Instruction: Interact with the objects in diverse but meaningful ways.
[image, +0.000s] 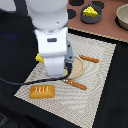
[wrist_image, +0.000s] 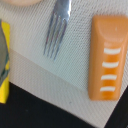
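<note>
The pincer's state cannot be told. A descent from here could catch the fork (wrist_image: 56, 27) lying near the loaf (wrist_image: 108, 57), dragging the mat (image: 95, 85).

Bare mat (wrist_image: 75, 55) lies between fork (wrist_image: 56, 27) and bread loaf (wrist_image: 106, 57); both flank it.

A golden bread loaf (wrist_image: 108, 57) with pale slash marks lies flat on a woven placemat (wrist_image: 50, 75). A metal fork (wrist_image: 56, 29) lies just beside it, apart. A finger shows.
</note>
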